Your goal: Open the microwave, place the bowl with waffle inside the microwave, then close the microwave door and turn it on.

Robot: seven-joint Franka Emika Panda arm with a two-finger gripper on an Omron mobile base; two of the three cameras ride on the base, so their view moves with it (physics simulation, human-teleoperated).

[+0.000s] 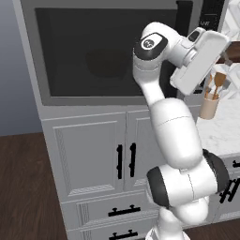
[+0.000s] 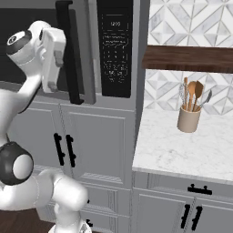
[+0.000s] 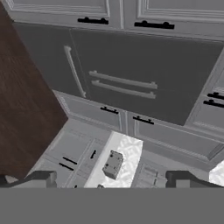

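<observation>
The microwave (image 1: 103, 51) fills the wall ahead, its wide dark glass front over grey cabinets. The microwave door (image 2: 27, 50) is shut, with its long black bar handle (image 2: 73, 54) left of the black keypad panel (image 2: 116, 50). My white hand (image 2: 51, 54) hangs in front of the door, just left of the handle and not touching it; it also shows near the keypad (image 1: 199, 61). My gripper (image 3: 113, 178) is open, its dark fingertips (image 3: 39, 177) far apart with nothing between them, and it faces across the room. The bowl with waffle is out of view.
A beige cup of wooden utensils (image 2: 189, 118) stands on the marble counter (image 2: 182, 154) to the right, under a dark wooden shelf (image 2: 191, 59). Grey cabinet doors (image 1: 93, 154) sit below the microwave. The hand view looks at dark grey appliance fronts (image 3: 122, 83), a marble-topped island (image 3: 127, 151) and brown floor (image 3: 22, 109).
</observation>
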